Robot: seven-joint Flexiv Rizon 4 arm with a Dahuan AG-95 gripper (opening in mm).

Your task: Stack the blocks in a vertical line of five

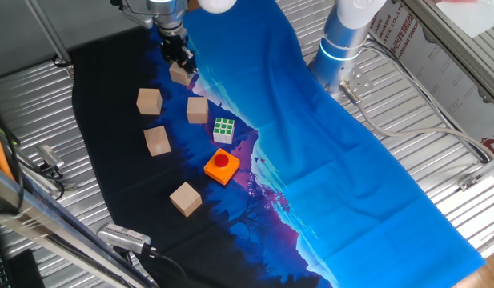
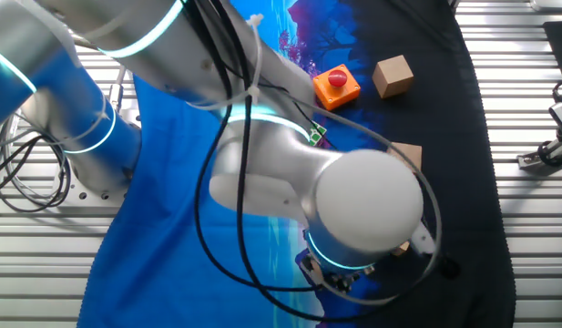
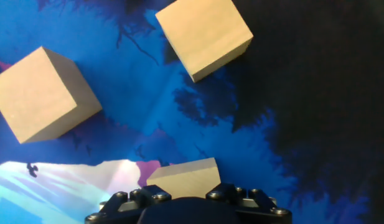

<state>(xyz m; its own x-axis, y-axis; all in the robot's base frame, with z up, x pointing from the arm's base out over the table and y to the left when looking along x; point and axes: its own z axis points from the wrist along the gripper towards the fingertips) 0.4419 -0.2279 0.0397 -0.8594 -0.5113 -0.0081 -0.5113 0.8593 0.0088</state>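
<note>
Five tan wooden blocks show in one fixed view. My gripper (image 1: 179, 62) is at the far end of the dark cloth, shut on one block (image 1: 180, 75). The other blocks lie apart on the cloth: one (image 1: 149, 101), one (image 1: 197, 110), one (image 1: 157, 140) and one nearest the front (image 1: 185, 198). In the hand view the held block (image 3: 184, 176) sits between my gripper's (image 3: 184, 190) fingers (image 3: 126, 202), and two blocks show, one at the left (image 3: 45, 93) and one at the top (image 3: 204, 36). None are stacked.
A green-and-white puzzle cube (image 1: 223, 130) and a flat orange block with a red button (image 1: 222, 166) lie right of the blocks. In the other fixed view my arm (image 2: 353, 196) hides part of the cloth; the orange block (image 2: 336, 87) and some tan blocks (image 2: 393, 75) show.
</note>
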